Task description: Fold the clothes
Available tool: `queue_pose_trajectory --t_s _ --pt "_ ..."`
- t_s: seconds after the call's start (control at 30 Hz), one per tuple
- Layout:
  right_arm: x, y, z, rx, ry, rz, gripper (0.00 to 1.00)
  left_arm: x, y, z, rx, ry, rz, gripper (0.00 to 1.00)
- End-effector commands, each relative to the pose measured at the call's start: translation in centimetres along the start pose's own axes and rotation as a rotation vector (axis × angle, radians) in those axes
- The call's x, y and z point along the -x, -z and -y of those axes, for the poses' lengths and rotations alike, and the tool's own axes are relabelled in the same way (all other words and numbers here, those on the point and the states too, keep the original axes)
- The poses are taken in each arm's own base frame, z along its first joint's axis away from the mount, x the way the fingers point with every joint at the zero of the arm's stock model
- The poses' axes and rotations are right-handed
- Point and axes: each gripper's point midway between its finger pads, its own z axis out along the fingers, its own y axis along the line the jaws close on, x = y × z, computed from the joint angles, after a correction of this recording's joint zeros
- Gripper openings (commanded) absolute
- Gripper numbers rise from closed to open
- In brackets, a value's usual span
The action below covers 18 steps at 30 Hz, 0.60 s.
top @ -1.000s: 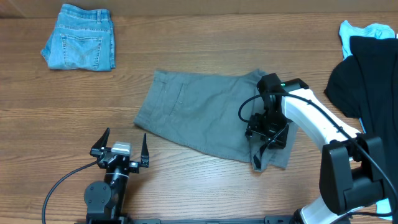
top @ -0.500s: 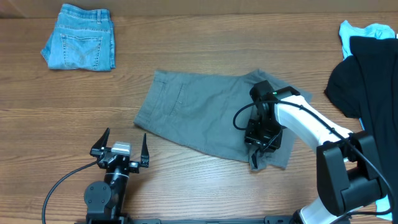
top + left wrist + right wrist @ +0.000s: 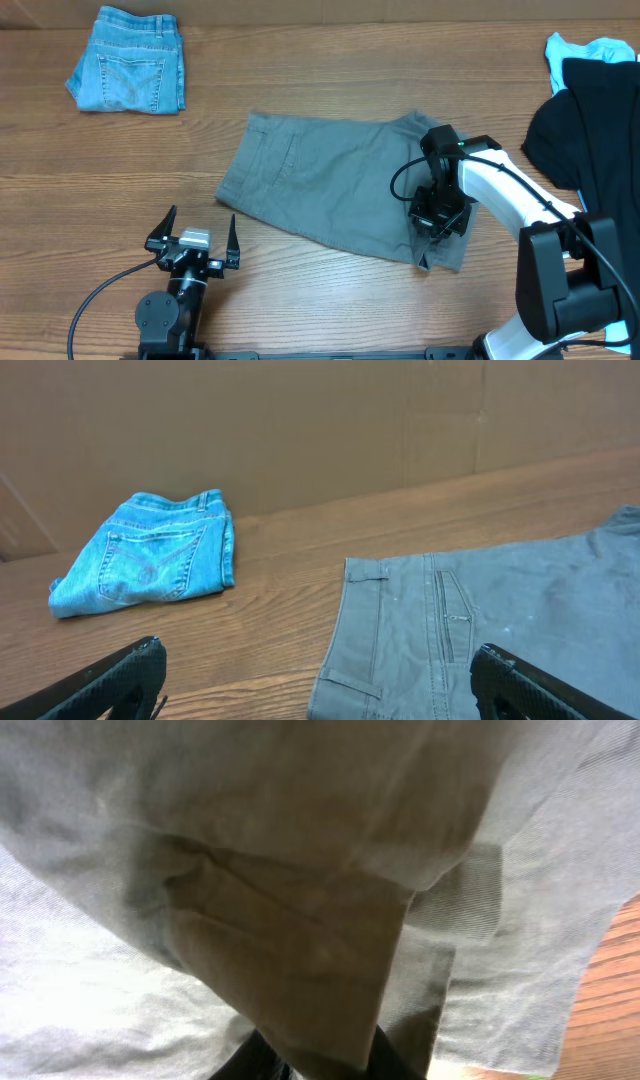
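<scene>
The grey shorts (image 3: 320,180) lie flat mid-table, waistband to the left. My right gripper (image 3: 438,215) is down on their right leg end, shut on a fold of the grey cloth. In the right wrist view that fold (image 3: 300,920) runs down between the dark fingers (image 3: 260,1065), and cloth fills the frame. My left gripper (image 3: 193,240) stands open near the front edge, just short of the waistband corner (image 3: 350,685), with nothing between its fingertips (image 3: 135,660). Folded denim shorts (image 3: 128,72) rest at the far left.
A black garment (image 3: 590,110) over a light-blue one (image 3: 600,48) is heaped at the right edge. The denim shorts (image 3: 150,555) lie before a brown cardboard wall (image 3: 300,420). Bare wooden table (image 3: 330,300) lies in front of the shorts.
My right gripper has closed on the shorts' right leg end, shifting left and then back right with the cloth bunching under it. The left arm has not moved.
</scene>
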Motion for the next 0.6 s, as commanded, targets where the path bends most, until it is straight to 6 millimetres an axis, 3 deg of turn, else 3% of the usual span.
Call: queue_pose_trajectory --t_s 0.0,0.03,0.07,0.2,0.4,0.43,0.47,0.53,0.57 --pt "0.5 0.1 0.7 -0.026 -0.008 0.022 0.17 -0.1 0.0 -0.2 0.009 -0.018 -0.001 1.0" --pt "0.6 0.2 1.0 -0.035 -0.015 0.023 0.07 -0.1 0.0 -0.2 0.009 -0.018 -0.001 1.0" --pt "0.8 0.5 1.5 -0.051 -0.027 0.027 0.04 -0.1 0.0 -0.2 0.009 -0.018 -0.001 1.0" --pt "2.0 2.0 4.2 -0.106 -0.108 0.036 0.04 -0.1 0.0 -0.2 0.009 -0.018 -0.001 1.0" --pt "4.6 3.6 6.1 -0.06 -0.194 0.072 0.04 -0.1 0.0 -0.2 0.009 -0.018 -0.001 1.0" --pt "5.0 3.7 6.2 -0.042 -0.204 0.079 0.09 -0.1 0.0 -0.2 0.009 -0.018 -0.001 1.0" --pt "5.2 3.7 6.3 -0.03 -0.205 0.083 0.22 -0.1 0.0 -0.2 0.009 -0.018 -0.001 1.0" --pt "5.5 3.7 6.4 -0.026 -0.203 0.089 0.66 -0.1 0.0 -0.2 0.009 -0.018 -0.001 1.0" --pt "5.5 3.7 6.4 -0.026 -0.203 0.089 0.83 -0.1 0.0 -0.2 0.009 -0.018 -0.001 1.0"
